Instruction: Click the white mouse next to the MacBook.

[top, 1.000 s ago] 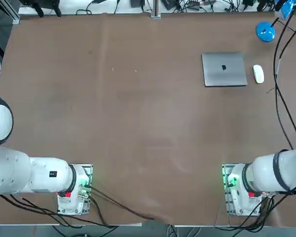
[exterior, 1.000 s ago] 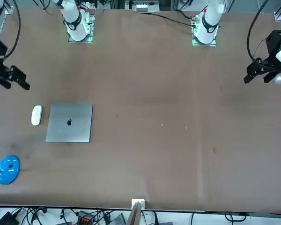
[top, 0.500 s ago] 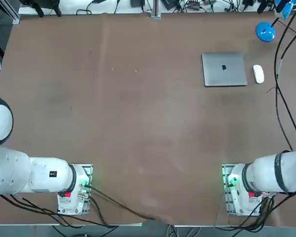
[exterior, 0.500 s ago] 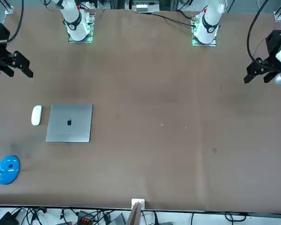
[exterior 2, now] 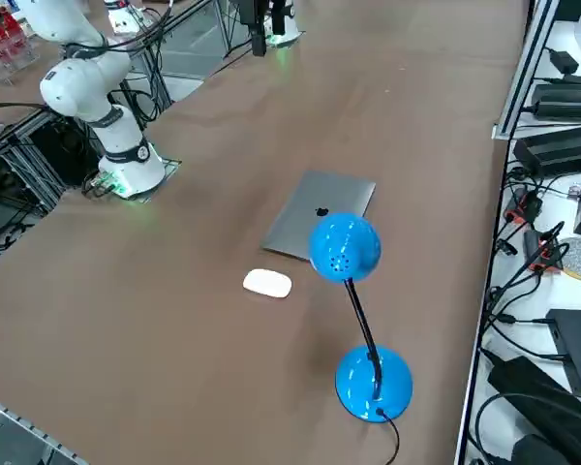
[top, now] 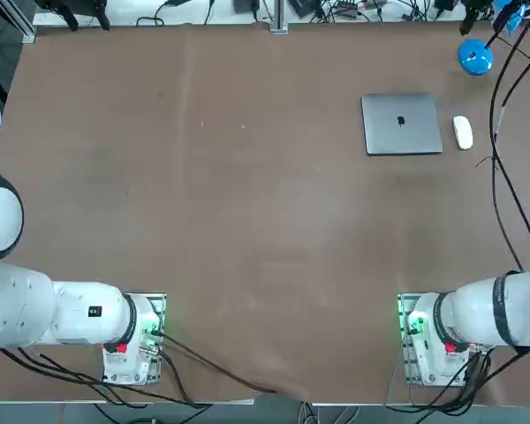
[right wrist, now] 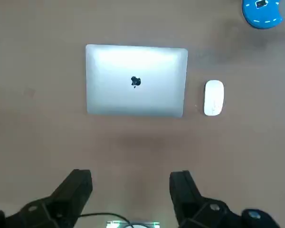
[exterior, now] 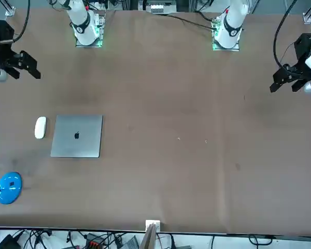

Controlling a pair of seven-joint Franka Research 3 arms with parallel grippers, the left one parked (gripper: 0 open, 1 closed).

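My right gripper hangs high over the tabletop, fingers spread and empty; the white mouse sits at about one o'clock ahead — just beside the MacBook, long axis pointing away from me.

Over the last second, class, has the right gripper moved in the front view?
Yes. Judged against the white mouse, which lies unmoved beside the MacBook, the right gripper has drifted away from it, back toward the robot's side of the table, open and empty.
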